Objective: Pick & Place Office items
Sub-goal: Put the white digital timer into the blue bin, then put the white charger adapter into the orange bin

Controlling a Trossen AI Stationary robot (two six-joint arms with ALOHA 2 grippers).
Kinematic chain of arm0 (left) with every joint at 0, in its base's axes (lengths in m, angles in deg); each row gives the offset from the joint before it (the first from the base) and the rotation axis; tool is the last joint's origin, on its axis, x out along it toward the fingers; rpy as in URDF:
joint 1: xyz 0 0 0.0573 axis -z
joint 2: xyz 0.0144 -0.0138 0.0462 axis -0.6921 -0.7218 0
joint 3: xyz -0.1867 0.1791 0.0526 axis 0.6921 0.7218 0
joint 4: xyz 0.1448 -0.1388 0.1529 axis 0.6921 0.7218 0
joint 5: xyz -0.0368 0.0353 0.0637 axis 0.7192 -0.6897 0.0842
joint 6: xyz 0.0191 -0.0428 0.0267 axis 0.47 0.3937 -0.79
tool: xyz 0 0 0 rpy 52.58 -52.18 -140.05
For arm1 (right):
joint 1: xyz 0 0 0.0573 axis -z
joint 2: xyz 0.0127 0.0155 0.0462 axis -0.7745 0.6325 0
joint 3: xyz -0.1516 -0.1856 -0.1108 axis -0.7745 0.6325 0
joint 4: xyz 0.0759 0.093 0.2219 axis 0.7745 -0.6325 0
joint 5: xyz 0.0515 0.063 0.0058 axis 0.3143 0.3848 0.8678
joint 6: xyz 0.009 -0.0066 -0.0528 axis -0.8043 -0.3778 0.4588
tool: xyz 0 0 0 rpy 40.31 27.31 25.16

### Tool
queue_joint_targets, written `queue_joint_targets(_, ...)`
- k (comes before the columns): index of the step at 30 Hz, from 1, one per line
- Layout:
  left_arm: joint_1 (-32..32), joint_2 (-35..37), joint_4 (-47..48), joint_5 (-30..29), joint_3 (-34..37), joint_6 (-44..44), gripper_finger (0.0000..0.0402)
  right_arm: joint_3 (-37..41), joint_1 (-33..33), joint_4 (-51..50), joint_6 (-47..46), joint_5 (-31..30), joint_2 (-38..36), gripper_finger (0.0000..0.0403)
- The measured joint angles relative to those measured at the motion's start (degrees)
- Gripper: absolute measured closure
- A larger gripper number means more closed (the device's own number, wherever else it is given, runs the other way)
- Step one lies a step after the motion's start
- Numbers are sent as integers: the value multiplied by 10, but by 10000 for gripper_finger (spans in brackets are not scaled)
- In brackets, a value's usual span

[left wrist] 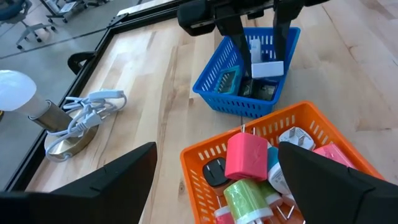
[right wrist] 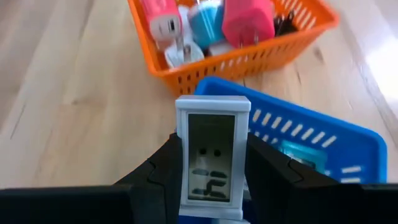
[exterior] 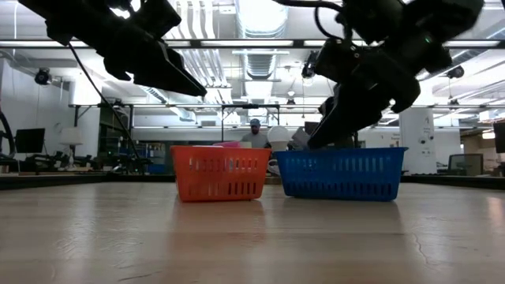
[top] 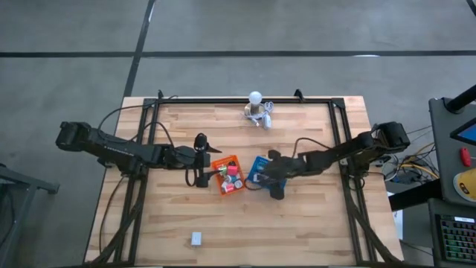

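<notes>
**White display piece gripped over the blue tray**

Far left on the wooden counter (top: 297,216): left arm reaching in, left gripper (top: 202,160) hanging just beside the orange tray (top: 221,163), fingers (left wrist: 124,180) spread wide, nothing between them.

Packed in the orange tray: blocky office items, among them a pink plug block (left wrist: 245,155), a green block (left wrist: 245,199), a black piece (left wrist: 216,172), a white plug (left wrist: 295,138) and a teal piece (right wrist: 205,22). No readable lettering on any of them.

Just beside it, nearly touching, to the right: blue tray (top: 256,167), holding a few dark and white pieces, labels too small to read.

Over the blue tray: right gripper (right wrist: 211,180), fingers clamped narrow on a small white display piece (right wrist: 212,158), held upright above the blue tray's near wall. On its grey screen, dark segment marks, not legible as digits or words.

Toward the counter's far edge, well apart from both trays: white bulb lamp (top: 256,98) on a round base with a coiled white cable (left wrist: 93,106).

Near the front edge, alone: small white block (top: 195,238).

Beyond the counter, in the low view: a person (exterior: 254,134) in the room behind.
</notes>
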Motion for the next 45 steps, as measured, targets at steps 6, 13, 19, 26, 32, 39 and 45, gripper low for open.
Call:
queue_joint_targets(6,0,0,1,0,0,0,65,-79,0,-177,-1,2,0,275)
queue_joint_targets(13,0,0,2,0,0,-6,65,-118,9,-259,-10,15,0,275)
queue_joint_targets(19,0,0,2,0,0,-6,65,-104,25,-257,-17,17,7,275)
queue_joint_targets(26,0,0,4,0,0,-6,65,-100,30,-256,-19,17,11,275)
queue_joint_targets(32,0,0,4,0,0,-7,65,-100,30,-255,-31,17,11,239)
queue_joint_targets(39,0,0,5,0,0,-7,65,-100,29,-254,-34,16,11,146)
queue_joint_targets(45,0,0,5,0,0,-7,65,-100,29,-241,-38,11,9,127)
